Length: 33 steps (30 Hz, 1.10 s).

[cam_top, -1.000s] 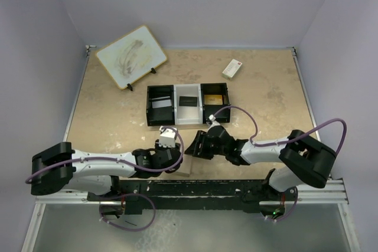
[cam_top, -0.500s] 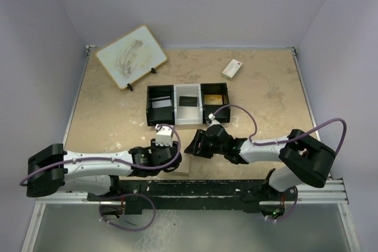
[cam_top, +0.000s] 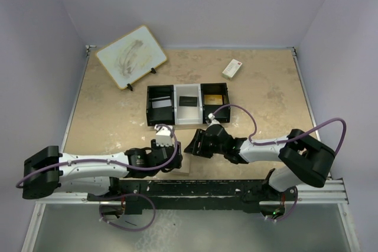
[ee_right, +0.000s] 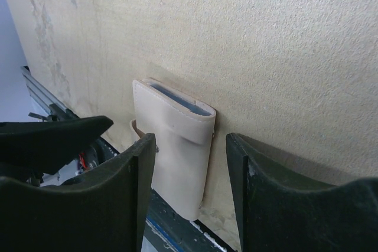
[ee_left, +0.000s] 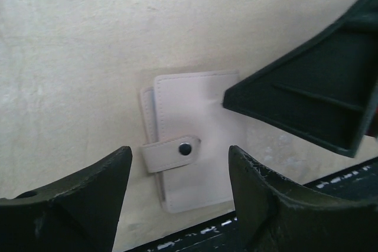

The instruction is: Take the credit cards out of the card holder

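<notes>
No legible text or markings

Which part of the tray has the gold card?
The black right-hand compartment. The white middle one holds a black card, the black left one a pale card.

The card holder (ee_left: 189, 116) looks like smooth, pale tan leather with a soft matt sheen and a faint seam line along its edges. Its strap carries a small dark, shiny metal snap (ee_left: 185, 149). The table (ee_left: 88, 39) has a beige, mottled, stone-like matt top, and the left gripper (ee_left: 180, 151) has fingers (ee_left: 77, 205) of black matt plastic, scuffed pale at the edges.
</notes>
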Motion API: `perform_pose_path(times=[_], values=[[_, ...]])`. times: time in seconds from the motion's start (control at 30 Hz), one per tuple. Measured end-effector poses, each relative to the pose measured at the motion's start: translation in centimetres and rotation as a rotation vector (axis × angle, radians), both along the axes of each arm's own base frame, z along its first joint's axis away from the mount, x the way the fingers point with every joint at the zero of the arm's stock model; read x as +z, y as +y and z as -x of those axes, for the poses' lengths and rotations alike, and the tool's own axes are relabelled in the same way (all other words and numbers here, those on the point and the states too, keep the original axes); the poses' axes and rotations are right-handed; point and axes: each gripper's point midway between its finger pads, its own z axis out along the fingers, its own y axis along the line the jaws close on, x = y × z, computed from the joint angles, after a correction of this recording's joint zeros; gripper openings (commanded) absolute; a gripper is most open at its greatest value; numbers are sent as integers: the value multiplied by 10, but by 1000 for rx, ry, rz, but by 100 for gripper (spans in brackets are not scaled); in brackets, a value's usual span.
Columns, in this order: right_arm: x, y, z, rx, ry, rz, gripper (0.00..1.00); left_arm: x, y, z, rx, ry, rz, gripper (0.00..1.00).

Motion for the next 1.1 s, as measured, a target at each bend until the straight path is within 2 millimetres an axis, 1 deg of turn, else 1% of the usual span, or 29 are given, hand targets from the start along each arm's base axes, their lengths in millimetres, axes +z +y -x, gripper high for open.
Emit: perform_pose_path(times=[0.07, 0.2, 0.3, 0.4, 0.47, 0.63, 0.77, 0.87, 0.93, 0.97, 1.03, 1.1], values=[[0, 0, 0, 0, 0, 0, 55, 4, -12, 1, -30, -2, 51, 67], [0, 0, 0, 1, -1, -1, 55, 3, -15, 1, -39, -2, 52, 67], [0, 0, 0, 0, -1, -1, 55, -7, -12, 0, -34, 12, -15, 67], [0, 0, 0, 0, -1, -1, 55, -20, -9, -1, -28, 31, -103, 62], [0, 0, 0, 0, -1, -1, 55, -24, -6, -1, -25, 36, -131, 59], [0, 0, 0, -1, -1, -1, 55, -18, 0, -3, -13, 23, -151, 49], [0, 0, 0, -1, -1, -1, 55, -1, 5, -5, 8, -12, -85, 47], [0, 0, 0, -1, -1, -1, 55, 3, 12, -6, 32, -26, -65, 44], [0, 0, 0, -1, -1, -1, 55, 0, 17, -6, 43, -27, -78, 45], [0, 0, 0, -1, -1, -1, 55, -2, 20, -5, 48, -22, -86, 48], [0, 0, 0, -1, -2, -1, 55, -5, 23, -4, 51, -17, -94, 58], [0, 0, 0, -1, -2, -1, 55, -7, 23, -3, 50, -16, -91, 64]])
